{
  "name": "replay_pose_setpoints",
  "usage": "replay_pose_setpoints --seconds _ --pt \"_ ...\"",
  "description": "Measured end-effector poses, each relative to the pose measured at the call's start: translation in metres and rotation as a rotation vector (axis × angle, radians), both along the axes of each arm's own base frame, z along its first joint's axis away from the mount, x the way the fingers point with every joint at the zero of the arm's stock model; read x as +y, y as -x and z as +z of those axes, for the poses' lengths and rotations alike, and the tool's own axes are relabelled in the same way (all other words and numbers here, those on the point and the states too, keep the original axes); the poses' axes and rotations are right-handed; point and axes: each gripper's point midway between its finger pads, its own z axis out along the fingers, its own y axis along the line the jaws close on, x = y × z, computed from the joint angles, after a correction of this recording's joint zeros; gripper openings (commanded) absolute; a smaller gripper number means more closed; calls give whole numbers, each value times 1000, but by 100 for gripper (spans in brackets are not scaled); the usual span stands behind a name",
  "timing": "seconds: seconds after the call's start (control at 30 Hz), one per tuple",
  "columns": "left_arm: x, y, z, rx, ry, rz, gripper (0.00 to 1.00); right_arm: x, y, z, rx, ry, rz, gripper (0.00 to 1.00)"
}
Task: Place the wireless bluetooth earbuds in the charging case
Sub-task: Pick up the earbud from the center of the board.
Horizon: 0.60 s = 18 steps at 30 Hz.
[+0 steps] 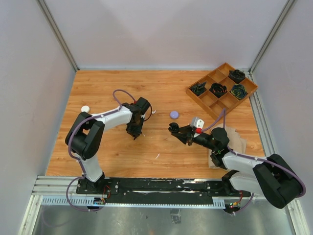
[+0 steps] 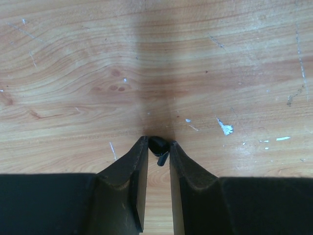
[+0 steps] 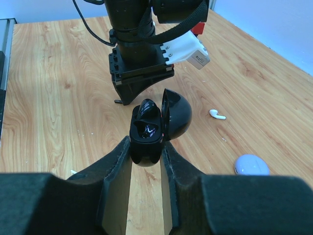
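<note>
My left gripper (image 2: 157,144) is shut on a small black earbud (image 2: 159,146), pinched at the very fingertips just above the wood. In the top view this gripper (image 1: 135,133) points down at mid-table. My right gripper (image 3: 146,147) is shut on the black charging case (image 3: 145,133). The case's lid stands open to the right and its glossy wells face up. In the top view the right gripper (image 1: 174,129) holds the case a little right of the left gripper. A white earbud (image 3: 216,115) lies loose on the table (image 1: 107,88).
A lavender round case (image 1: 174,114) lies near the white earbud, and a white disc (image 1: 85,108) lies at the far left. A wooden compartment tray (image 1: 205,100) with black items stands at the back right. A thin white sliver (image 1: 157,156) lies near the front. The left arm's wrist (image 3: 142,54) looms just beyond the black case.
</note>
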Motion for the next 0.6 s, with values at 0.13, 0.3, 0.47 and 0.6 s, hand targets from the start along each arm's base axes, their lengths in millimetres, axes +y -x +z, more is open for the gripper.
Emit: replay_pose_setpoints --seconds 0.13,0.3,0.47,0.6 --pt "-4 0 3 -22 36 -2 22 0 1 1 -12 7 2 13" --pt "-18 -12 23 -115 132 -8 22 0 1 5 -41 22 0 13" --pt "-38 -24 58 -260 287 -30 23 0 -2 15 -83 32 -13 12" --pt "-54 -27 86 -365 425 -72 23 0 -3 17 -103 42 -25 12"
